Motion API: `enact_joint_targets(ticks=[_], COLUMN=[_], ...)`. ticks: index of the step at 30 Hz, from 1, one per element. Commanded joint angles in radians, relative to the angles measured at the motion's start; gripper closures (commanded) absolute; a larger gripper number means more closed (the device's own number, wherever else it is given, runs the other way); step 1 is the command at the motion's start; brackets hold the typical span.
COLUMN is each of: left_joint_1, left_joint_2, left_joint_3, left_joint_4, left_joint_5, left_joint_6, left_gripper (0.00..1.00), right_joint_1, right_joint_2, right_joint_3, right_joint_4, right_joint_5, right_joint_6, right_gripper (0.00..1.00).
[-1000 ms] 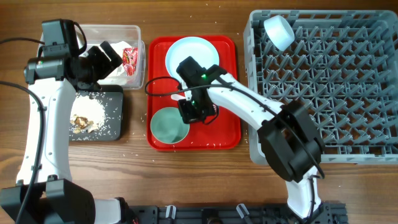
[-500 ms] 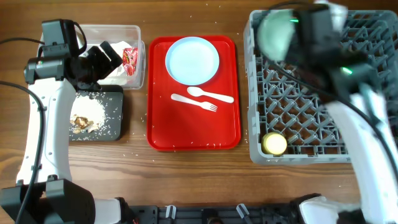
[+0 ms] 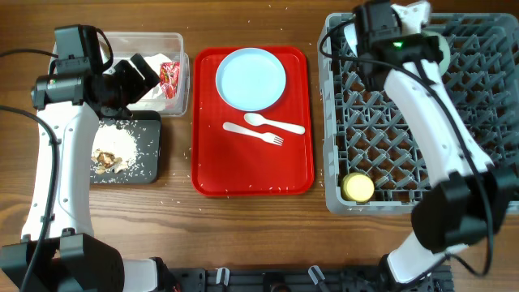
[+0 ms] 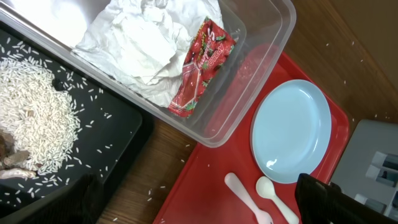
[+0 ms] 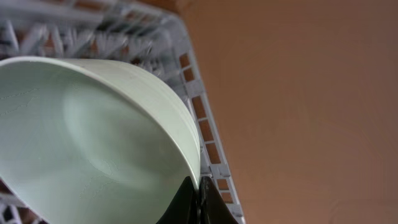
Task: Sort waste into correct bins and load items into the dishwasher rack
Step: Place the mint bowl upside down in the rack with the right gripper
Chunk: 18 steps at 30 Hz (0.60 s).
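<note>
The right claw (image 5: 199, 202) is clamped on the rim of a pale green bowl (image 5: 93, 137), fingers pressed together with the thin wall between them. The bowl hangs tilted, its hollow facing the wrist camera, over the far side of the grey rack (image 3: 486, 162), with pegs showing behind and below it. Setting it down looks like the step in hand, and that depends on the bowl lying directly under the claw, with the rack's edge wall close beside it. A yellow cup (image 3: 358, 187) already sits in the rack's near left corner. The left claw (image 3: 136, 75) hangs with its fingers wide apart and empty above the clear tub (image 3: 174, 40), which holds the napkin (image 4: 140, 43) and red wrapper (image 4: 202, 65). Crumbs (image 3: 113, 150) lie in the black tray (image 3: 150, 162). On the red tray (image 3: 251, 174), between the arms, wait the plate (image 3: 250, 78), spoon (image 3: 272, 122) and fork (image 3: 253, 134). The cutlery's long axes run roughly left to right. The left arm is clearly nearer.
</note>
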Motion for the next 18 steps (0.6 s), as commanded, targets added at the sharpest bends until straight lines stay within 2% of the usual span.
enact_joint_targets(ticks=[1,7,11,18], left_joint_1=[0.004,0.004,0.004,0.004], left_joint_2=[-0.013,-0.013,-0.013,-0.013], left_joint_3=[-0.001,-0.001,-0.001,-0.001], left_joint_4=[0.003,0.003,0.003,0.003], left_joint_5=[0.008,0.008,0.008,0.008], left_joint_6=[0.002,0.002,0.002,0.002], left_gripper=[0.00,0.00,0.00,0.00], right_joint_1=[0.024,0.081,0.081,0.081], right_joint_2=[0.079,0.110,0.110,0.110], right_joint_3=[-0.005,-0.023,-0.031,-0.031], right_joint_4=[-0.027,-0.038,-0.045,-0.041], right_joint_5=[0.053,-0.056,-0.053,0.178], right_joint_6=[-0.042,-0.042,-0.041,-0.008], right_gripper=[0.96,0.96,0.96,0.95])
